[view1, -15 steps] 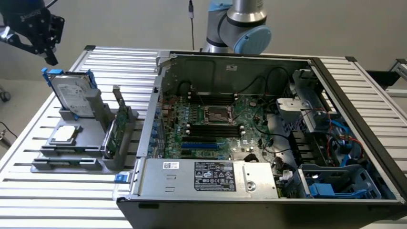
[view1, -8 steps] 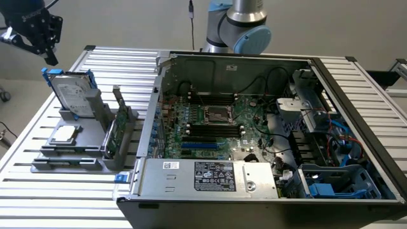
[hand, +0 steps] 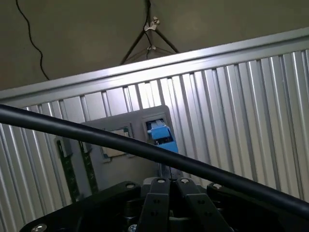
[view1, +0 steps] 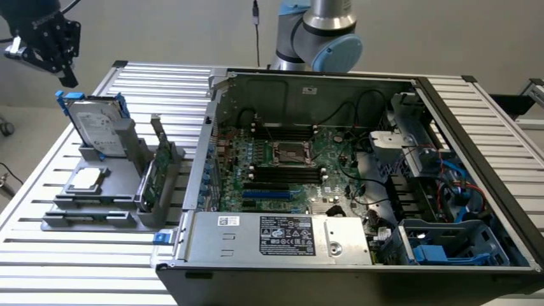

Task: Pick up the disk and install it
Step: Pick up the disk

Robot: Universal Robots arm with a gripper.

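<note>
The disk [view1: 95, 126], a silver hard drive with a white label in a blue carrier, stands upright in a grey holder [view1: 127, 143] at the exterior view's left. My gripper [view1: 67, 79] hangs in the air above it, toward the exterior view's left, not touching it and with nothing in it. In the wrist view the gripper [hand: 170, 181] has its fingers pressed together, shut. Beyond them are the disk's blue end tab [hand: 161, 136] and the grey holder [hand: 126, 126].
The open computer case [view1: 297, 95] with its motherboard [view1: 293, 172] takes up the middle and right of the slatted metal table [view1: 51, 255]. A drive bay with blue parts [view1: 450, 245] sits in its near right corner. The holder also carries a silver chip [view1: 88, 180] and a green card [view1: 150, 185]. A black cable [hand: 96, 137] crosses the wrist view.
</note>
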